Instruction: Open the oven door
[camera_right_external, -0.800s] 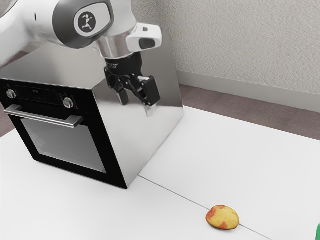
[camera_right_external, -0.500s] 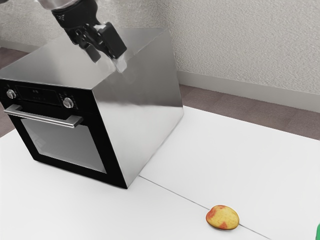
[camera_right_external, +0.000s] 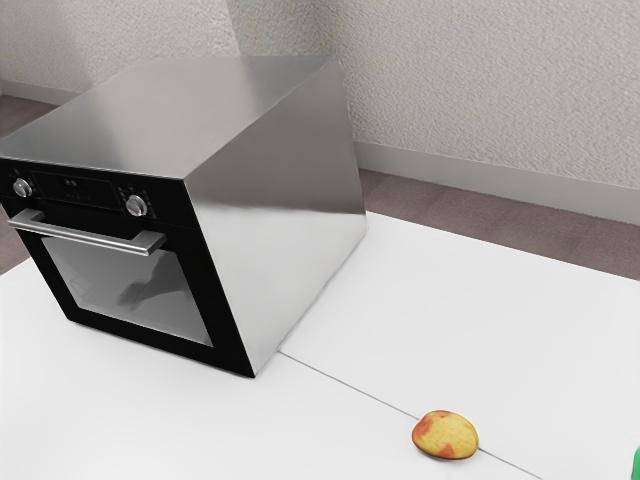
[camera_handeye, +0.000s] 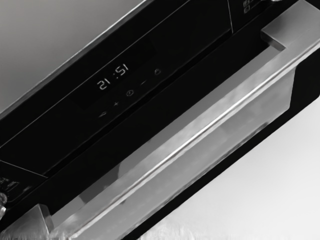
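Note:
The oven (camera_right_external: 280, 220) stands on the table with its door (camera_right_external: 225, 335) shut. A metal handle (camera_right_external: 95, 238) runs across the top of the door, above the glass window. Seen from my hand, the handle (camera_handeye: 210, 122) is close and crosses diagonally between its two end brackets, beside the black control panel (camera_handeye: 55, 127) with its lit clock digits. A dark, arm-like reflection lies on the window in the exterior view.
On the white table (camera_right_external: 420, 320) a yellow-red fruit (camera_right_external: 446, 435) lies to the exterior view's right of the oven. A green object (camera_right_external: 636, 466) is cut off at that view's right edge. Two knobs flank the oven's display.
My arm has swung from beside the oven, over its top and out past the exterior view's upper left. A dark reflection has appeared in the window. The oven door and fruit have not moved.

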